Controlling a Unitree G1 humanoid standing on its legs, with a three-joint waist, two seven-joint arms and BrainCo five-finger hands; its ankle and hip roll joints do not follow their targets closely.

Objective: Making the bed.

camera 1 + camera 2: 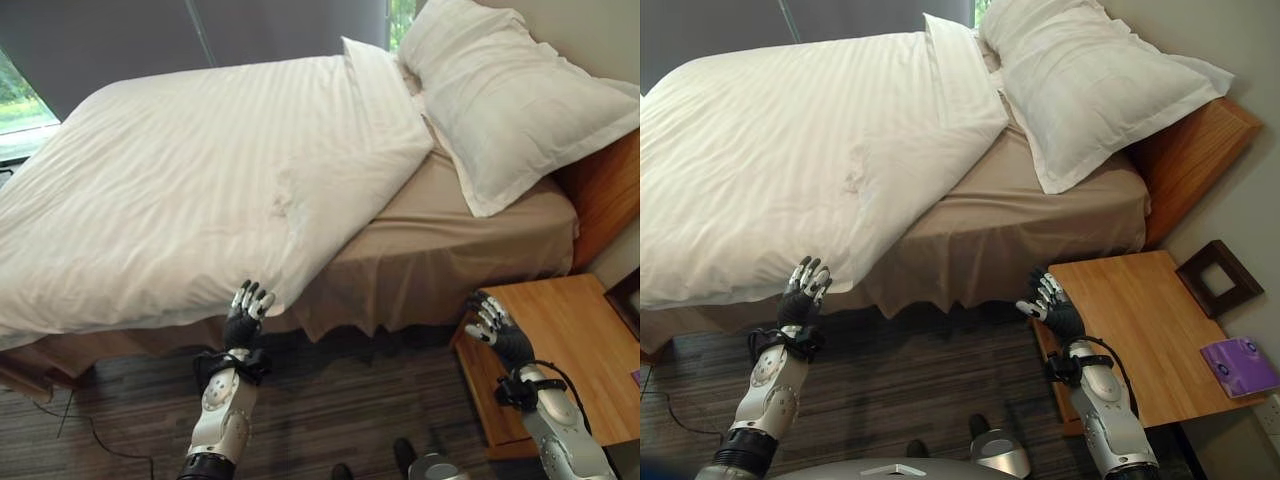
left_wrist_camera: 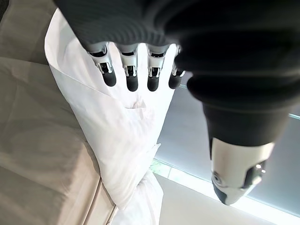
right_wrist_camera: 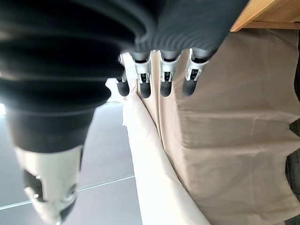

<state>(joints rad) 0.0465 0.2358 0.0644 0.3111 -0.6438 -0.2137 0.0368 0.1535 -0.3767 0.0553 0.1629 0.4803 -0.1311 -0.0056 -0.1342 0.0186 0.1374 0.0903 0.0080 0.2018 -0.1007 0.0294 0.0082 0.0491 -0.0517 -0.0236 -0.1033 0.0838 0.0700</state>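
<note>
Facing rumpled duvet (image 1: 190, 190), no labels

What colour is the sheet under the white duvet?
Beige-tan sheet, clearest in the right eye view.

Bed (image 1: 440, 250), tan sheet: white duvet (image 1: 180, 180) spread across, corner folded back near pillow (image 1: 500, 100) at headboard (image 1: 605, 190). Bare tan strip beside pillow.
</note>
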